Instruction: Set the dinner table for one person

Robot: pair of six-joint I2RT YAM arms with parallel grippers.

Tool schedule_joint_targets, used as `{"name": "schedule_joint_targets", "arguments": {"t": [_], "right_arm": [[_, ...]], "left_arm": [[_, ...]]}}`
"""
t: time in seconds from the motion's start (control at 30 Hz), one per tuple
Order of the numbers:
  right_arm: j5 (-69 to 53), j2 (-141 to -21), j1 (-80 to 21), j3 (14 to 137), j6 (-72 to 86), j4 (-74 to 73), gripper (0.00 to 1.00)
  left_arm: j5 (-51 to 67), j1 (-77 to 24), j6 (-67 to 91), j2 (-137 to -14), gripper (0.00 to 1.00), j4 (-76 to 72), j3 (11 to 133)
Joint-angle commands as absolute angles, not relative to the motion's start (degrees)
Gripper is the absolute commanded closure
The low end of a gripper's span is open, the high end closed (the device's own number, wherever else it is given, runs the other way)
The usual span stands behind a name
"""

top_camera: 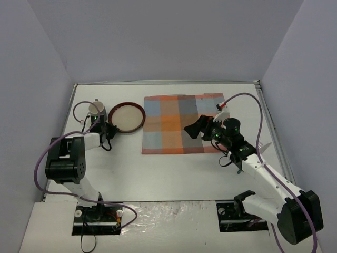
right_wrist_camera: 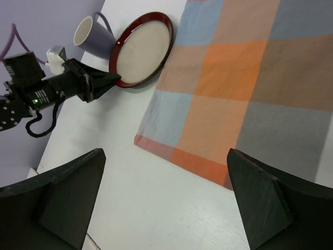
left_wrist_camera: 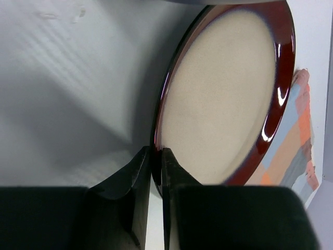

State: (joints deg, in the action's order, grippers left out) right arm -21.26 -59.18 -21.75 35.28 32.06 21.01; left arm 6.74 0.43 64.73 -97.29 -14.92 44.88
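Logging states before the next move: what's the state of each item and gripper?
left gripper: shut on plate rim
right gripper: open, above plaid mat
plate: empty, rim pinched, beside the mat
mug: upright, left of plate
plaid mat: spread flat, bare

The right gripper (top_camera: 194,128) hides part of the plaid mat (top_camera: 166,124)

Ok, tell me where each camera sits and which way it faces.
Top external: above and behind the arms, looking down at the dinner table; both arms show.
Left wrist: on the left arm, looking along the left gripper, shut on the plate rim.
Right wrist: on the right arm, looking down at the plaid mat past the open right gripper.
Shared: all three show plate and mat.
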Motion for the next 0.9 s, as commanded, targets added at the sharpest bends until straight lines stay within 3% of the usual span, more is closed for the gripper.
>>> {"name": "schedule_joint_targets", "arguments": {"t": [0.0, 0.43, 0.87], "right_arm": [[-14.4, -64.5, -29.2, 40.3, 34.8, 28.0, 0.00], [-6.6, -89.5, -46.5, 55.3, 47.6, 32.8, 0.02], [-11.4, -107.5, -50.3, 65.8, 53.9, 35.3, 0.06]], "left_arm": [[6.5, 3.2, 61.6, -87.8, 1.00, -8.4, 43.4], [12.3, 4.9, 66.0, -71.2, 1.00, -3.1, 36.3], [17.1, 6.2, 73.5, -60.7, 1.00, -4.5, 28.4]]}}
